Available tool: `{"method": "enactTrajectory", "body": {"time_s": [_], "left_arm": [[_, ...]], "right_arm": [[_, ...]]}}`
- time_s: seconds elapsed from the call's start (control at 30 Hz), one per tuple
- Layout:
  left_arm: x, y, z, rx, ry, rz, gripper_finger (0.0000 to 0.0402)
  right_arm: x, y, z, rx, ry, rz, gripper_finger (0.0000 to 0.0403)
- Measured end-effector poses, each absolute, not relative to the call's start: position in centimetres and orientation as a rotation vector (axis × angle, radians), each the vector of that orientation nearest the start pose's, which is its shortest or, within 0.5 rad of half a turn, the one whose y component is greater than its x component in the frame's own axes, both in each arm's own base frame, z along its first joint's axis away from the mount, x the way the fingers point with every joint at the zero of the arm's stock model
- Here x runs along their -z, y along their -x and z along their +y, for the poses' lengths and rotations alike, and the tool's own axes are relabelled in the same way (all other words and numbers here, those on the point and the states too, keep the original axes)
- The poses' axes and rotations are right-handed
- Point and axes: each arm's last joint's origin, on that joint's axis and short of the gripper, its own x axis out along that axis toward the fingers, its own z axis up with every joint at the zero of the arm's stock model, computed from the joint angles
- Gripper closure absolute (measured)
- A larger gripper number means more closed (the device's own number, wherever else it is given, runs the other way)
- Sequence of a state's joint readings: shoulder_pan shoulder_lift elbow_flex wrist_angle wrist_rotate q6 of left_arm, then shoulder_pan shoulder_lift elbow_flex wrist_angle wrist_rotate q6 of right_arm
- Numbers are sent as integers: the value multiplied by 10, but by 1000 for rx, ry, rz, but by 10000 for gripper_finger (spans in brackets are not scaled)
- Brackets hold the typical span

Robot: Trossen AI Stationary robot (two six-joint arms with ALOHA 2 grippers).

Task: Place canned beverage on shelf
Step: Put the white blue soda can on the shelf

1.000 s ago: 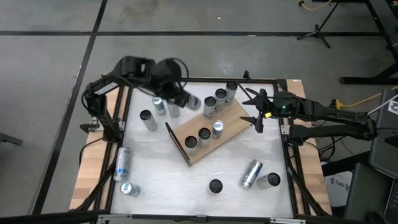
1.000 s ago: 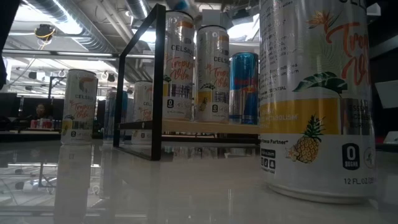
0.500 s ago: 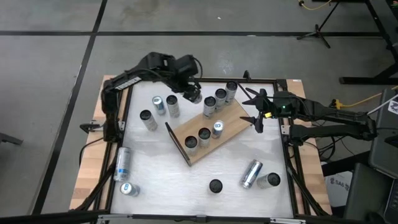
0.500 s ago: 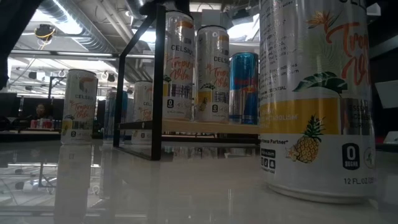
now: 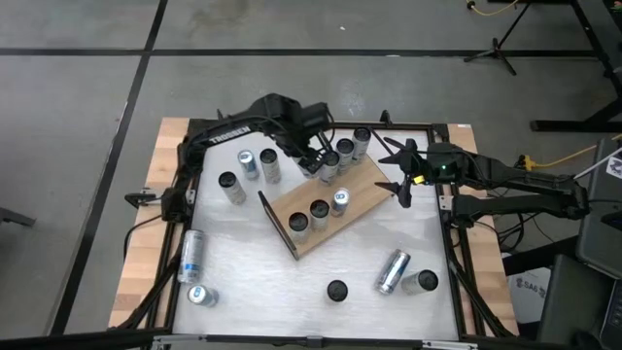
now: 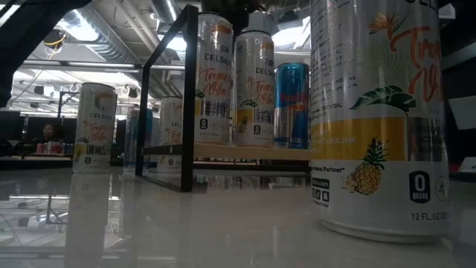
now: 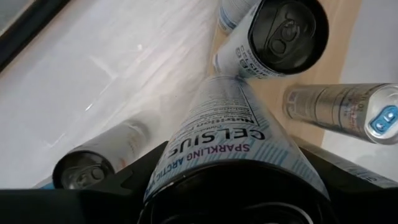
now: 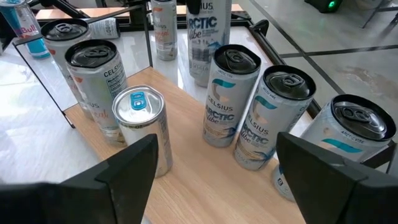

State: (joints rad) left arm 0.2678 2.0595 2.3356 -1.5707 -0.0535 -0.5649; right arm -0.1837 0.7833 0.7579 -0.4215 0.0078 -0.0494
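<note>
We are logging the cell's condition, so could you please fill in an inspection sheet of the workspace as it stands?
Surface: glossy white tabletop.
Job's things: light-brown wood-grain shelf bearing six upright cans; silver Celsius can standing at its far edge.
Clutter: loose cans around, two lying.
Grippers: left gripper partly open above the Celsius can; right gripper open beside the shelf's end.
Cables: yellow cable on the floor.
Surroundings: grey floor, black stand.

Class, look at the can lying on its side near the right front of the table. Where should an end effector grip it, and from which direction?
Grip the lying can across the middle of its barrel, coming straight down from above. It rests on its side, so the rounded flanks are exposed, with bare table along both. Turn the fingers crosswise to its slanted long axis. An upright can stands close by its lower end, so mid-barrel looks safer.
</note>
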Motion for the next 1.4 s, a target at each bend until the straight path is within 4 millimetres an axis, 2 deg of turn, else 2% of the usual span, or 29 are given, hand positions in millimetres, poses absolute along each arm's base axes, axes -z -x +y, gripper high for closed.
{"method": "enactTrajectory", "body": {"time_s": [0.3,0.73,1.4], "left_arm": [[-356,-378,101,-614,619,1239,164],[-317,-382,87,-597,567,1408,164],[-310,-393,84,-549,511,1351,164]], "right_arm": [[-302,-164,-31,177,9,451,86],[-302,-164,-31,177,9,450,86],[-302,-164,-31,177,9,451,86]]}}
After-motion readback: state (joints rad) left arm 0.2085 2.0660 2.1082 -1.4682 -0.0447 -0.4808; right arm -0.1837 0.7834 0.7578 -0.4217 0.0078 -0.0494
